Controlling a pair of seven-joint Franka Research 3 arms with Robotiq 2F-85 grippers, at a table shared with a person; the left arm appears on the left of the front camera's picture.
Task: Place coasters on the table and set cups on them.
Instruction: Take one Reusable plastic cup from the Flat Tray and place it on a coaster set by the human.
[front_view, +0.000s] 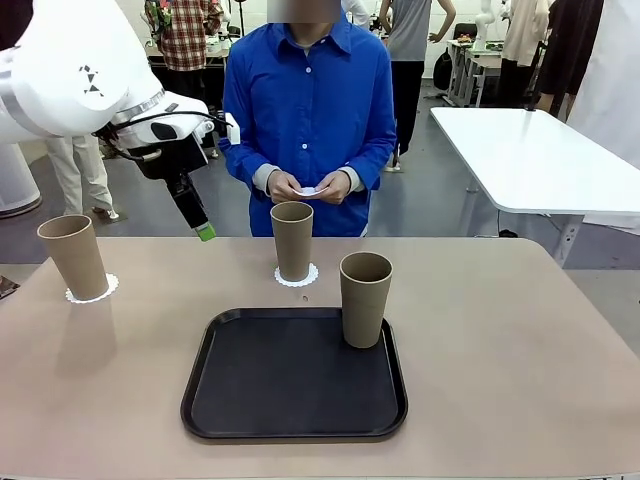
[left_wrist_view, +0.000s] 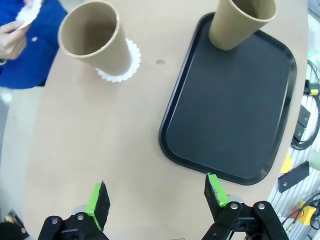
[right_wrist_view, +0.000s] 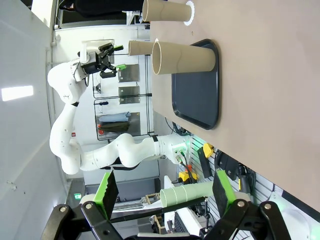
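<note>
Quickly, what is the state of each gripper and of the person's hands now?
Left gripper: open, empty.
Right gripper: open, empty.
Person's hands: holding a white coaster.

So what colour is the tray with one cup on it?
The tray is plain black, seen best in the front view.

The left cup (front_view: 73, 255), middle cup (front_view: 292, 240) and right cup (front_view: 365, 298) look like smooth, matt tan cardboard. The left coaster (front_view: 110, 288) and middle coaster (front_view: 311, 276) are thin white paper with lacy cut edges. The table (front_view: 500, 380) is a smooth, matt beige surface, while the tray (front_view: 280, 380) at lower centre looks like black plastic with a faint sheen. The left gripper (left_wrist_view: 155, 189) and right gripper (right_wrist_view: 164, 181) show matt black links, shiny metal screws and green rubbery pads (left_wrist_view: 94, 201). The left arm (front_view: 60, 70) at upper left has a glossy white shell. The person's shirt (front_view: 308, 100) is matt blue cloth.
</note>
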